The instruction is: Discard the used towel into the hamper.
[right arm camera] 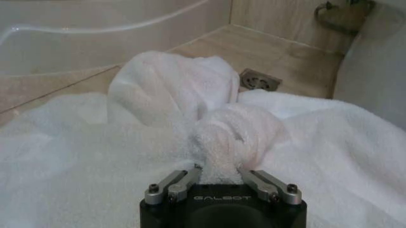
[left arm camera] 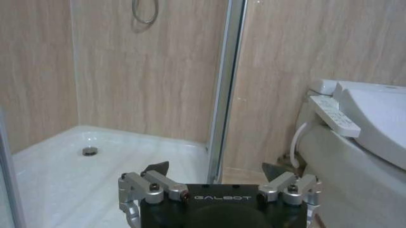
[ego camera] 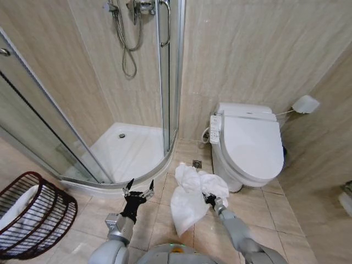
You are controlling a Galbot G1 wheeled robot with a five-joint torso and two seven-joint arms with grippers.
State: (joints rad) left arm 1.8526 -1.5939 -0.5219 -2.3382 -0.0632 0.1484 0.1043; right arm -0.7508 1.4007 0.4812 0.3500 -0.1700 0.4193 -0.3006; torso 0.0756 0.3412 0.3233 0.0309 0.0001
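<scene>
Towel (ego camera: 190,201) bunching in clenched right gripper (ego camera: 210,200); left gripper (ego camera: 138,192) idling released; swinging toward hamper (ego camera: 33,214) needs firm hold.

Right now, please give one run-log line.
right claw: shut on towel | left claw: open, idle | hamper: left, white cloth inside

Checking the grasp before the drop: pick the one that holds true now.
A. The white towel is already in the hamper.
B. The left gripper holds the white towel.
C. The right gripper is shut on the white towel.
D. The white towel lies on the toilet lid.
C: the right gripper pinches a bunched fold of the white towel, which lies on the tiled floor; the left gripper is open and bare, and the hamper stands off to the robot's left.
</scene>
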